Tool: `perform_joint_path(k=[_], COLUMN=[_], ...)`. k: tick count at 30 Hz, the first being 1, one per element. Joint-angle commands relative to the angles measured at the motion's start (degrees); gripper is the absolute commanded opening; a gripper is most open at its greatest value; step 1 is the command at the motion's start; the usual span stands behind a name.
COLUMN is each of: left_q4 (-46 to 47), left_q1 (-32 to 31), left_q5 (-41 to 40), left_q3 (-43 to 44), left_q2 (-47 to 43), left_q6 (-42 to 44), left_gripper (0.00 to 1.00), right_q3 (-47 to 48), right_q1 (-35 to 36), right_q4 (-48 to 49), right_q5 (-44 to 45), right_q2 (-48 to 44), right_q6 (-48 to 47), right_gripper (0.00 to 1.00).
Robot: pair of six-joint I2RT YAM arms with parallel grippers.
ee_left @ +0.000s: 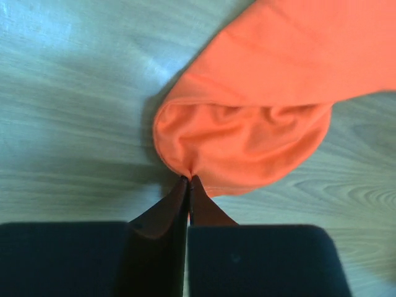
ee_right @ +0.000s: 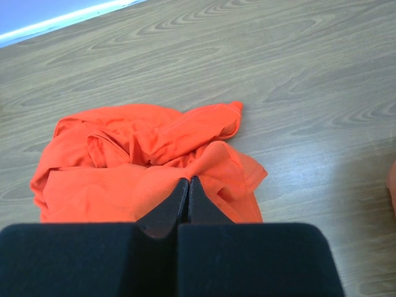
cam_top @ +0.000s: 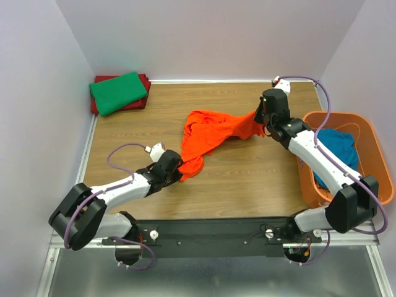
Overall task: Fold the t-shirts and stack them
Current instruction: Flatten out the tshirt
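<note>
Two grips: both arms hold the orange t-shirt [cam_top: 213,133], one at each end, as it lies bunched on the table [cam_top: 247,179]
Stack: the green t-shirt [cam_top: 117,93] lies folded on the dark red t-shirt [cam_top: 145,82], well left of the orange t-shirt and farther back
Left gripper [ee_left: 189,182]: jaws closed tight on a fold of hem at the orange t-shirt's near-left end, low over the wood
Long axis: the orange t-shirt runs on a diagonal, near-left to far-right, crumpled in the middle
Right gripper [ee_right: 189,182]: fingers pinched together on cloth at the orange t-shirt's far-right end
Basket [cam_top: 371,142]: right of the orange t-shirt, with the teal t-shirt [cam_top: 340,145] heaped inside
Next move, judged: the cloth lies between the grippers, so drawing them apart along that diagonal should spread it flat for folding
</note>
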Motion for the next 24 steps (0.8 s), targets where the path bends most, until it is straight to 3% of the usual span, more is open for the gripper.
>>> perform_joint_path(k=[1,7,10,17,24], left_q4=[2.37,-0.17,-2.54,-6.6,-2.2], left_q1=[3.44,19.84,25.92,28.76,28.76], left_q5=[-3.98,-4.6,-6.44,-12.15,-11.38], left_q3=[4.37,11.04,20.24,40.99,47.97], left_q2=[0.08,-7.55,-12.38,-17.74,-24.61], left_q6=[5.1,14.33,20.64,28.48,32.7], left_gripper=[0.0,0.0,0.0,0.0,0.0], right_q3=[2.85,8.64,13.39,22.88,23.6], right_q1=[-0.98,-4.32,-5.99,-6.34,-6.34], right_q4=[-0.52,-1.23,-1.93,-2.02,-2.11], right_q5=[-1.21,-2.79,-2.44,0.11,0.72], right_q2=[-0.36,-1.76,-3.69,-10.62,-19.16], right_q6=[-0.89,-0.36,0.25,-0.71,-2.03], right_gripper=[0.01,0.01,0.01,0.01,0.01])
